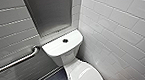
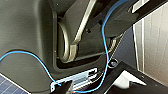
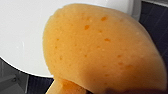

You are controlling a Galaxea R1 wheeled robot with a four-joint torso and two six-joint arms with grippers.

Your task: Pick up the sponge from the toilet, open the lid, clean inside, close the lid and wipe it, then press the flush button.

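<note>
**A:** Status at the toilet (image 1: 70, 64)?

**B:** Lid (image 1: 88, 76) is down, in front of the tank (image 1: 59, 47). Its long axis runs straight out from the tank toward the robot: hinge end at the tank, free edge at the far end. Flush button (image 1: 65, 40) sits mid tank top. Grab bar (image 1: 14, 62) is on the wall beside the tank.

**A:** Sponge?

**B:** Sponge (image 3: 100, 50) is hard up against the right wrist camera, with a glossy white curved surface just behind it. I read that surface as the lid, so the sponge is on the bowl side of the tank. Can't tell whether it touches the lid.

**A:** Right gripper clamped on it?

**B:** Can't tell. The sponge looks pinched at one end, which hints at a hold, but the grip itself isn't visible. Can't tell the left gripper's state either. Its wrist camera faces the robot's own body and a blue cable (image 2: 106, 47).

**A:** Nearer arm?

**B:** Right, by my judgement. The lid isn't open yet, and the right arm is the one over it. The left arm seems tucked back, well away from the tank.
</note>
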